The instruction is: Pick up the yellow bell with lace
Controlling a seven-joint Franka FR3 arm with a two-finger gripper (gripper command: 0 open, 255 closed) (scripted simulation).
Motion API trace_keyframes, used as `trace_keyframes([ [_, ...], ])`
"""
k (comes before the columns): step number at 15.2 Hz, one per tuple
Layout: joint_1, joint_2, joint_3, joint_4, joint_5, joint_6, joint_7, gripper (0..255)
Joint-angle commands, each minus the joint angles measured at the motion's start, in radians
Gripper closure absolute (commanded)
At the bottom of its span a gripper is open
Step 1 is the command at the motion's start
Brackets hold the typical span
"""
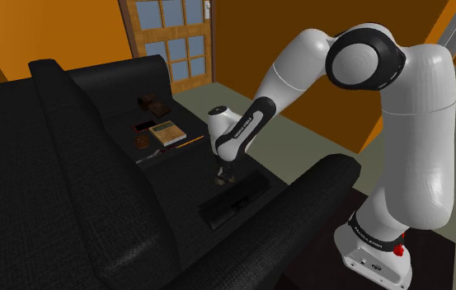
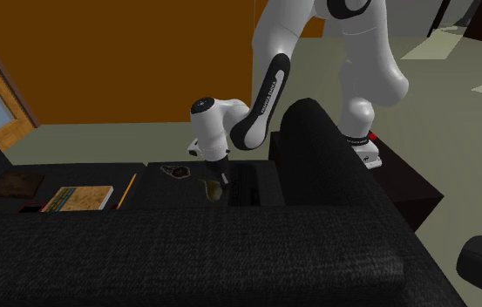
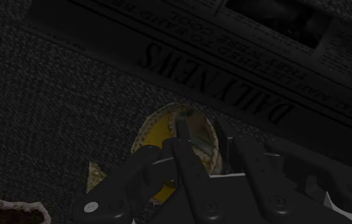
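The yellow bell with a lace-trimmed rim lies on the black sofa seat, its mouth turned toward the wrist camera. My black gripper is down on it, one finger inside the mouth and the other outside the rim, not yet clasping the bell's wall. In the second exterior view the bell sits right under the gripper, at seat level. In the shoulder view the gripper points down at the seat cushion, beside a dark newspaper.
A folded newspaper lies just past the bell, toward the sofa arm. Farther along the seat are a book, a pencil and a brown object. The backrest rises close behind.
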Motion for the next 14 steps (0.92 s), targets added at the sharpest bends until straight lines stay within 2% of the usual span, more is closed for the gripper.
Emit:
trace_keyframes([
  [1,0.000,0.001,0.000,0.000,0.000,0.001,0.000,255],
  [7,-0.001,0.000,0.000,-0.001,0.000,0.000,-0.001,255],
  [14,-0.008,-0.085,0.010,-0.013,0.015,-0.072,-0.013,255],
])
